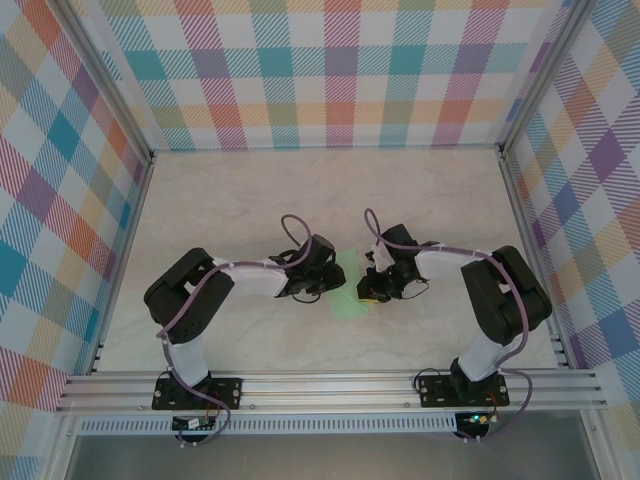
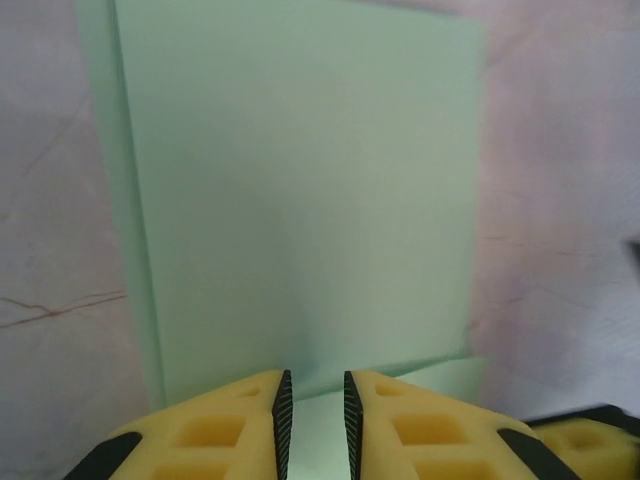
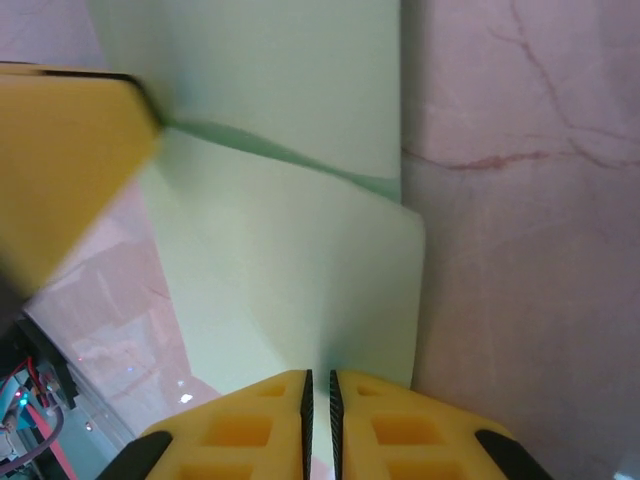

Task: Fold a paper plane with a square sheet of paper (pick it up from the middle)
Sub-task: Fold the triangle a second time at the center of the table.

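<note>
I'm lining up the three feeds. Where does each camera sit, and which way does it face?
Top external: above and behind the arm bases, looking down on the table; both arms show, left hand and right hand meeting at the green paper.
Left wrist: on the left arm, looking along its own yellow fingers over the paper on the table.
Right wrist: on the right arm, looking along its own fingers at the paper's lifted edge.
Shared: both wrist views hold the same paper, and each catches the other hand's yellow finger.
</note>
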